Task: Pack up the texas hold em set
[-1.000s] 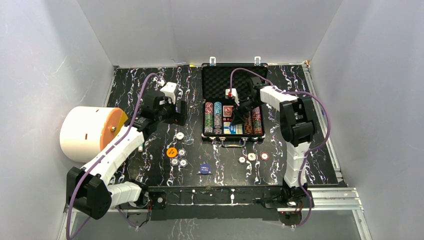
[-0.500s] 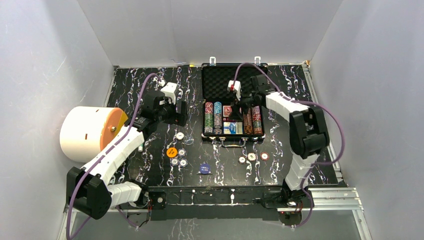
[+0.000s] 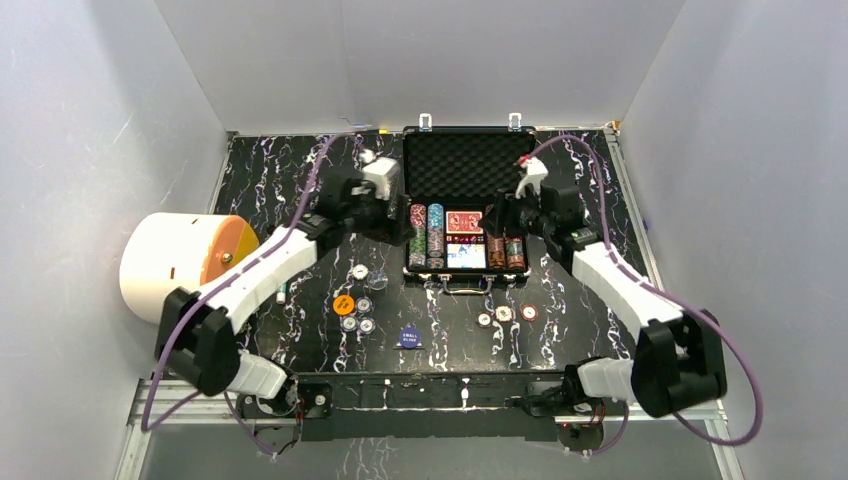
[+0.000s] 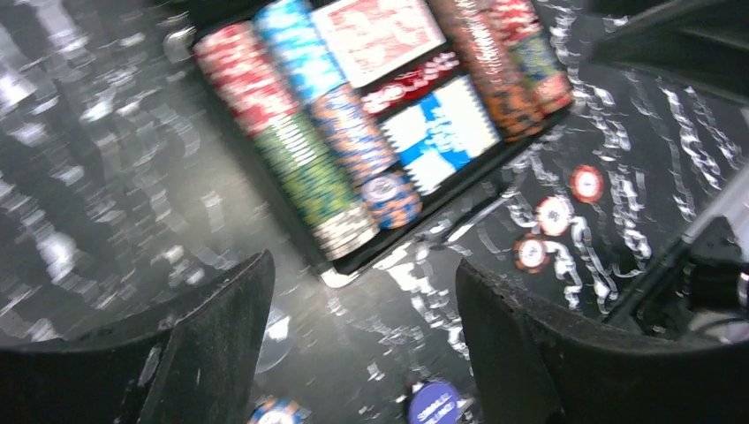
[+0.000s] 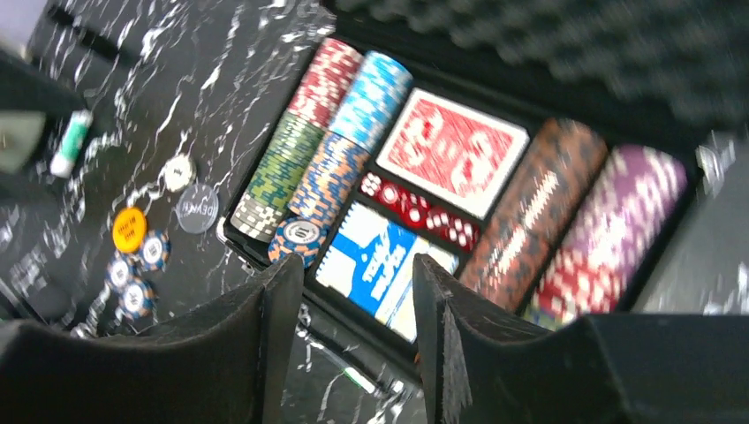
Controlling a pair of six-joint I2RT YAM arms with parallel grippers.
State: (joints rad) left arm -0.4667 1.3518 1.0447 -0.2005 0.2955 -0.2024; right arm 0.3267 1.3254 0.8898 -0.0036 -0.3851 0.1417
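1. Briefcase (image 3: 465, 180) lies open, flanked by the left gripper (image 4: 362, 269) and right gripper (image 5: 358, 265), both spread and empty.
2. Loose poker chips (image 3: 505, 314) and a blue button (image 3: 408, 337) lie in front of the briefcase; they should probably be gathered before the lid is shut.
3. Each chip is best pinched by its edges and slotted into a chip row (image 3: 427, 235).

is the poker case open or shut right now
Open. The case has its lid folded back, foam showing, with chips and cards uncovered inside.

Lab test booth: white panel walls (image 3: 100, 120) enclose a marbled table (image 3: 260, 170).
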